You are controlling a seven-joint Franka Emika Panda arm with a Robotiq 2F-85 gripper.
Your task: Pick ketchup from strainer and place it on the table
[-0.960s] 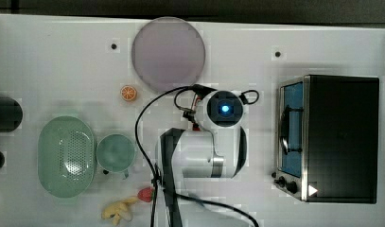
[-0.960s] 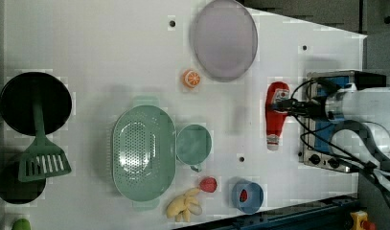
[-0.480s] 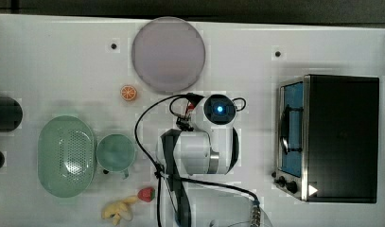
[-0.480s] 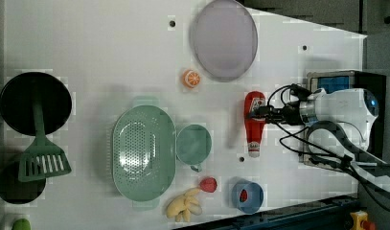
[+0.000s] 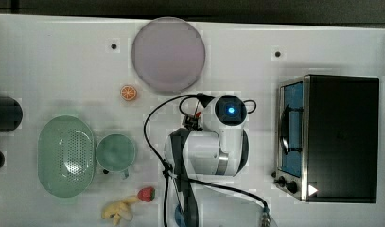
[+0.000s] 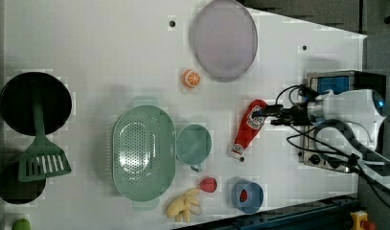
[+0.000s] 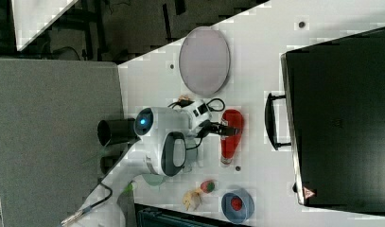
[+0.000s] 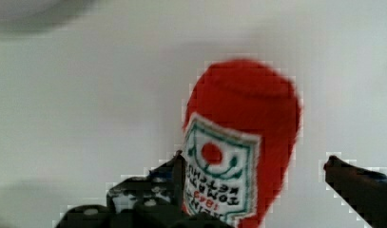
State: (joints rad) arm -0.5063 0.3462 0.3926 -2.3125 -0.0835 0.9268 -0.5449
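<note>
Ketchup (image 6: 247, 128) lay flat on the worktop (image 6: 101, 43), right of the strainer (image 6: 143, 152) in the left view. Gripper (image 8: 255, 183) was spread around it; one finger (image 8: 178, 175) touched, so retreating could drag or roll it.

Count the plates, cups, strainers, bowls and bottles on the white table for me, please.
Plate: 1
Cup: 1
Strainer: 1
Bowl: 1
Ketchup bottle: 1
Total: 5
</note>
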